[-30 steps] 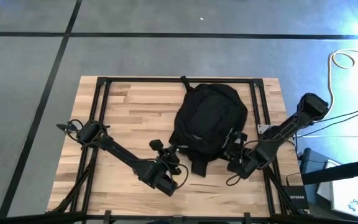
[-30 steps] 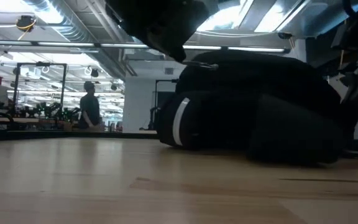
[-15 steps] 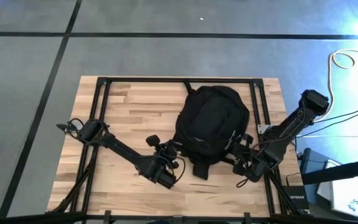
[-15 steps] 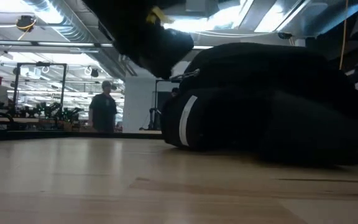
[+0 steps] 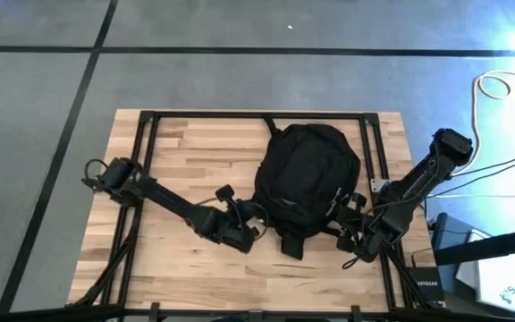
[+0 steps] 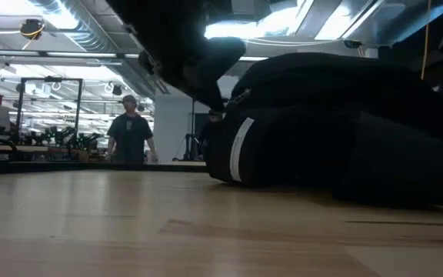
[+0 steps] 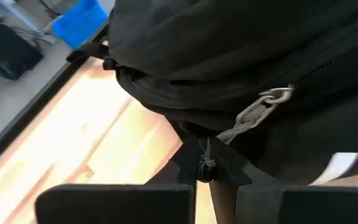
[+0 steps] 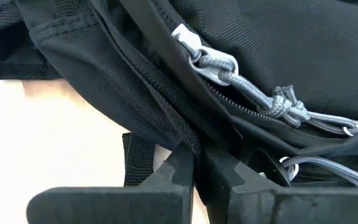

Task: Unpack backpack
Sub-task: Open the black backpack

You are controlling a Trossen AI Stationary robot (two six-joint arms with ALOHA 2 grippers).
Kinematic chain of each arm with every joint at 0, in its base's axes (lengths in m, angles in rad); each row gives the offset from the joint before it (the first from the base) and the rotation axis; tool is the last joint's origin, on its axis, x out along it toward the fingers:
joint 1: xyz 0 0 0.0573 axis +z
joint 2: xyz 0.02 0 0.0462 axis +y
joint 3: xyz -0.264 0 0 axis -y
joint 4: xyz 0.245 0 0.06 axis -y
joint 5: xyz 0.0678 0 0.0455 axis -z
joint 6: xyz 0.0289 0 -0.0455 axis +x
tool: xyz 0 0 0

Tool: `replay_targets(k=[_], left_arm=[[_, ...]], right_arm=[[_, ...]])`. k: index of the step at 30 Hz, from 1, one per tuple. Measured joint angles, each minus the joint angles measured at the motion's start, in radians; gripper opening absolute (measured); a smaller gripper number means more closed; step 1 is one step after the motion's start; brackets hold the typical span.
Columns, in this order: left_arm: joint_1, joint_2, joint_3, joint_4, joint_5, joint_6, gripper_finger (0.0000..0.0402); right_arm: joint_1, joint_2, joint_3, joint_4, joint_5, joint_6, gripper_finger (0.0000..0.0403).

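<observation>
Both jaws we find pressed together. Our left gripper (image 7: 202,167) pinches a grey zipper cord (image 7: 253,116) at the backpack's (image 5: 306,174) near left edge; our right gripper (image 8: 199,167) nips its fabric at the near right. Backpack lies mid-table (image 5: 186,143), toward the right. Beyond, a person (image 6: 130,138) stands.

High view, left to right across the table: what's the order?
Left pincer at the pack's left side → backpack → right pincer at its right side → white cable on the floor past the table's right edge.
</observation>
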Motion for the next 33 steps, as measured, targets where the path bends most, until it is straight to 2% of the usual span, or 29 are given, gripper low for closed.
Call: replay_targets(k=[5,11,17,25,29,33], left_arm=[[0.029,-0.102,-0.19,0.249,0.071,0.023,0.0],[0.074,-0.21,-0.441,0.691,0.193,0.065,0.0],[0.174,-0.236,-0.614,0.975,0.28,0.066,0.0],[0.316,-0.235,-0.697,1.243,0.396,0.102,0.0],[0.372,-0.235,-0.697,1.259,0.455,0.109,0.0],[0.414,-0.217,-0.697,1.253,0.521,0.109,0.0]], right_arm=[[0.0,0.0,0.0,0.001,0.0,0.0,0.0],[0.0,0.0,0.0,0.001,0.0,0.0,0.0],[0.0,0.001,0.0,0.046,-0.036,-0.062,0.0],[0.0,0.0,0.0,0.062,-0.037,-0.099,0.0],[0.0,0.001,0.0,0.065,-0.037,-0.114,0.0],[0.016,0.001,0.0,0.131,-0.031,-0.208,0.0008]])
